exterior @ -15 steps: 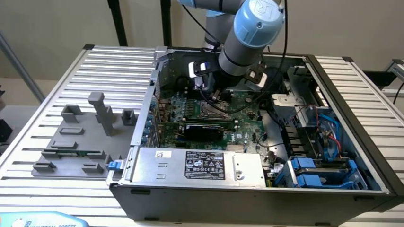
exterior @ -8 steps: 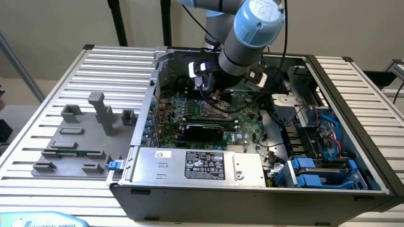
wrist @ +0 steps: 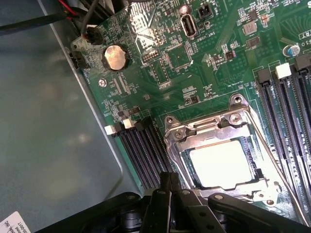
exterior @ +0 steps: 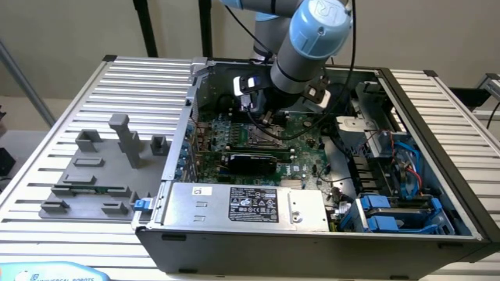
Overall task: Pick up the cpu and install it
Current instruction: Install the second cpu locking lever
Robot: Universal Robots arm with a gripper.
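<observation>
Chip (wrist: 221, 164) and gripper (wrist: 181, 194) sit close together in the wrist view: the cpu lies flat in the motherboard socket (wrist: 214, 141), just beyond the dark gripper fingers (wrist: 163, 204), which are pressed together and hold nothing. The fingertips hover at the near edge of the socket's metal frame; whether they touch it cannot be told.

The cpu is a small flat square with a pale, silvery-white top that glares under the light. A thin darker border shows around it where it rests inside the socket opening. The shiny steel frame surrounds it on all sides, with screws at the corners and a wire lever (wrist: 265, 145) running along one side.

Rows of long black memory slots (wrist: 141, 150) flank the socket on both sides of the green motherboard (wrist: 194, 63). A round coin battery (wrist: 115, 57) sits farther off on the board, near the grey case wall (wrist: 43, 121).

In the exterior view the arm (exterior: 308, 47) reaches down into the open computer case (exterior: 312, 240), which lies on its side on the slatted desk (exterior: 93, 105). The gripper end is low over the middle of the board, above the socket (exterior: 262, 136). A grey holder tray (exterior: 93, 175) stands on the desk at the exterior view's left, well apart from the case.
</observation>
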